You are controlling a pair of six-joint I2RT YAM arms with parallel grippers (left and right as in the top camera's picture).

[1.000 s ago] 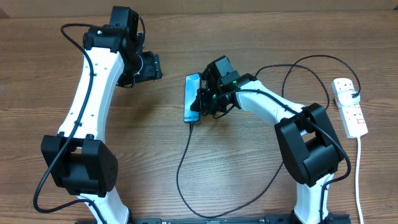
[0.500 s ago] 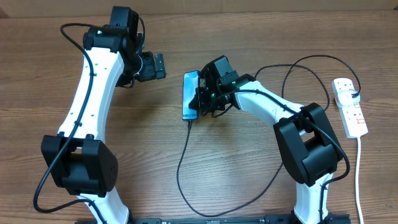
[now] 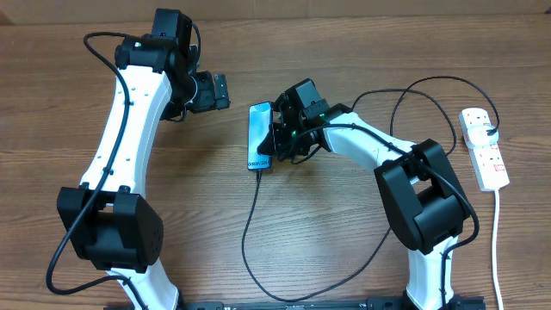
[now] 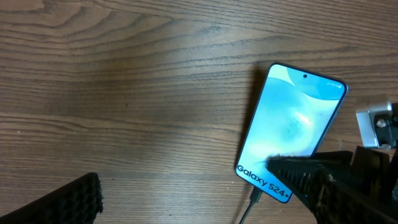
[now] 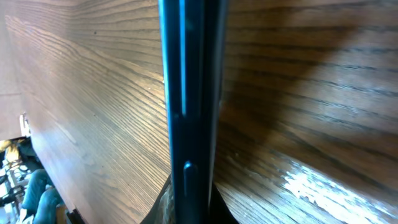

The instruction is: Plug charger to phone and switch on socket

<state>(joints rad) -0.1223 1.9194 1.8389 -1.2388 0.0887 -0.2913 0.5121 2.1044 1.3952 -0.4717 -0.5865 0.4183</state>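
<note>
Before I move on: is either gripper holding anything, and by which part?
Right gripper appears to pinch the phone by its long side edge; left gripper holds nothing.

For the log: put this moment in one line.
phone tilted, charger at its end | right gripper at phone edge | left gripper apart | socket untouched

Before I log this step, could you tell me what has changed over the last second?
The phone slid left, toward the left arm, with the right tool against it and the charger tip following. The left tool stayed in place. The socket stayed put.
</note>
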